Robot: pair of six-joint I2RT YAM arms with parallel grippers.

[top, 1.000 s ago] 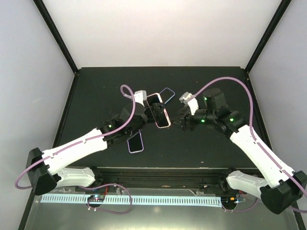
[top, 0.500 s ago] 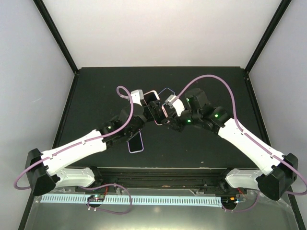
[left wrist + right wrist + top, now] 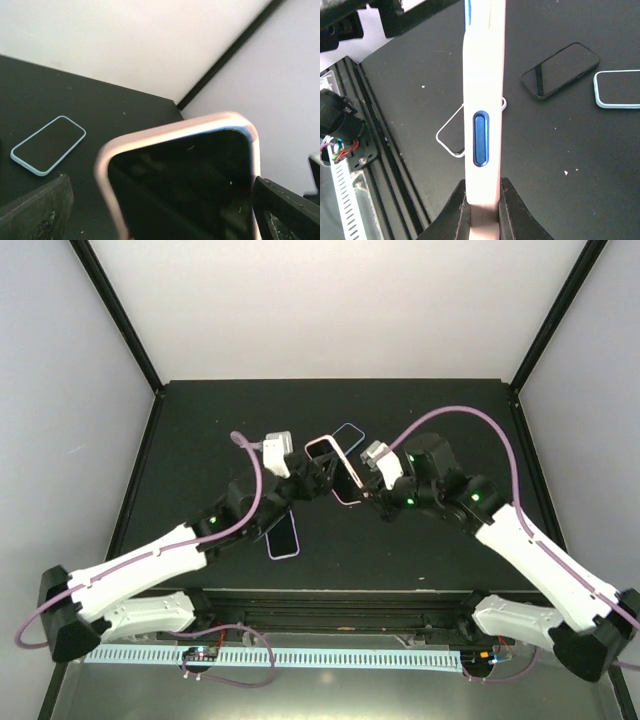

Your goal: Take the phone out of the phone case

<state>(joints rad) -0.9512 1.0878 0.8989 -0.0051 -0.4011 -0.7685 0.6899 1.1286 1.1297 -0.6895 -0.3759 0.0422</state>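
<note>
The phone sits in its pink case [image 3: 336, 468], held up off the black table between both arms. In the right wrist view the case [image 3: 483, 75] is seen edge-on, with a blue side button, and my right gripper [image 3: 482, 212] is shut on its near end. In the left wrist view the dark screen and pink rim [image 3: 175, 170] fill the space inside my left gripper [image 3: 160, 205]. It stands open, with a gap between its left finger [image 3: 37, 210] and the case. From above, my left gripper [image 3: 312, 474] is left of the case and my right gripper [image 3: 364, 492] is at its lower right.
A phone in a light blue case [image 3: 348, 432] lies flat behind the held one. A bare black phone [image 3: 560, 70] lies near it. A phone in a white case [image 3: 283, 538] lies closer to the arm bases, under the left arm. Black frame rails [image 3: 330, 602] border the table's near edge.
My right gripper has shut on the pink case. My left gripper has opened wider around the case.
</note>
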